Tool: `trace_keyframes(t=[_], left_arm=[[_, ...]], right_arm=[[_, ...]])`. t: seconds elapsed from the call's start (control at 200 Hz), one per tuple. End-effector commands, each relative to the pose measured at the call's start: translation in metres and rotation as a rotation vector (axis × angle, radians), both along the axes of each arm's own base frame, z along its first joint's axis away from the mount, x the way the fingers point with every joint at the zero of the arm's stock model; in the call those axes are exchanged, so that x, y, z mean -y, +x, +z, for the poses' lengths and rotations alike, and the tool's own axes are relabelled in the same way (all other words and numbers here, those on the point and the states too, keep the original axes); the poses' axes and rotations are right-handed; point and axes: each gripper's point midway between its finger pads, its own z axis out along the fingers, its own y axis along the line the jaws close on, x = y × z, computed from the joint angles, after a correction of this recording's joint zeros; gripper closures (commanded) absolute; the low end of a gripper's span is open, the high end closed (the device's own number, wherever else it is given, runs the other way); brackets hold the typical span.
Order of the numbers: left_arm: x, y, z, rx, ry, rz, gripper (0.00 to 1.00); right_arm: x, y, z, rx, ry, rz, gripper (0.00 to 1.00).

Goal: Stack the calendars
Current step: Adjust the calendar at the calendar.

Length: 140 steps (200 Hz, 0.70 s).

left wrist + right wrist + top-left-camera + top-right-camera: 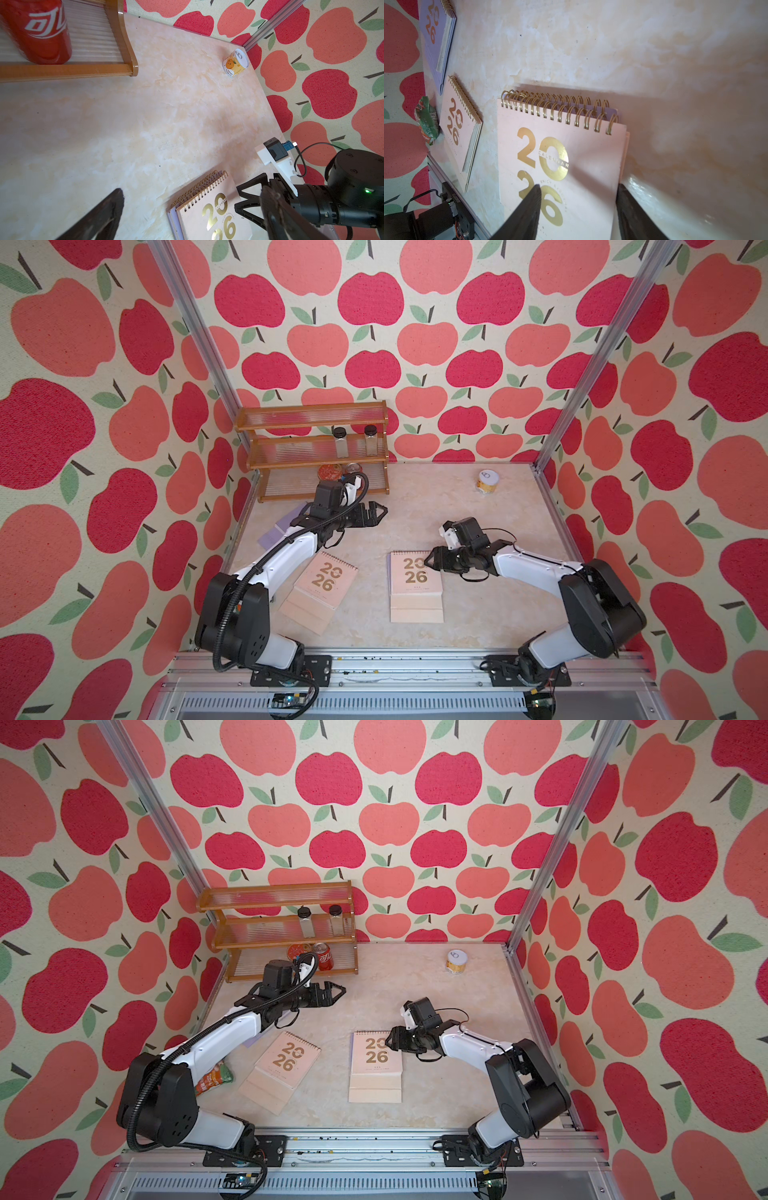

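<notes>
Hovering: right gripper (428, 562) sits low at the side edge of the middle peach calendar (415, 585), near its spiral end.
Right jaws: partly apart, clamping nothing. In the right wrist view one finger (527, 212) is over the gold "26" and the other is off the cover's edge, over the table (415, 510). Contact with the cover: cannot tell.
Under right gripper: lower lavender calendar (611, 110) lies flat beneath the middle peach calendar, with only strips by the spirals and along the left side showing, making a pile two high.
Left gripper (381, 514): jaws spread wide, empty, above bare table, well apart from the right gripper.
Tilted peach calendar (318, 593): flat, alone, on the far side of the pile from the right gripper, near the left forearm.
Single lavender calendar (276, 531): flat, behind the left gripper, partly hidden by that arm.
Snack packet (214, 1079): beyond the tilted peach calendar, near the left arm's base.
Shelf (311, 448): near the left gripper.
</notes>
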Motion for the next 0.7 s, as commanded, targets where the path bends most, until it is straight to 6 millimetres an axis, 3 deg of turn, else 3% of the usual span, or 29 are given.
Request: trace_keyframes(t=[0.0, 0.255, 0.43, 0.575, 0.695], left_arm=[[-0.001, 0.001, -0.004, -0.008, 0.015, -0.015, 0.00], [0.000, 0.001, -0.005, -0.009, 0.012, -0.017, 0.00], [-0.003, 0.001, -0.003, -0.008, 0.019, -0.008, 0.00], [-0.019, 0.001, -0.002, -0.029, 0.047, 0.045, 0.00], [-0.045, -0.006, -0.006, -0.067, 0.085, 0.130, 0.00]], right_arm=[[-0.013, 0.003, 0.009, 0.022, 0.022, 0.043, 0.41], [-0.019, 0.003, 0.012, 0.025, 0.026, 0.059, 0.41], [-0.010, 0.005, 0.014, 0.052, -0.023, 0.044, 0.40], [-0.003, 0.011, 0.037, 0.128, -0.092, 0.055, 0.39], [-0.022, 0.008, 0.062, 0.184, -0.091, 0.100, 0.37]])
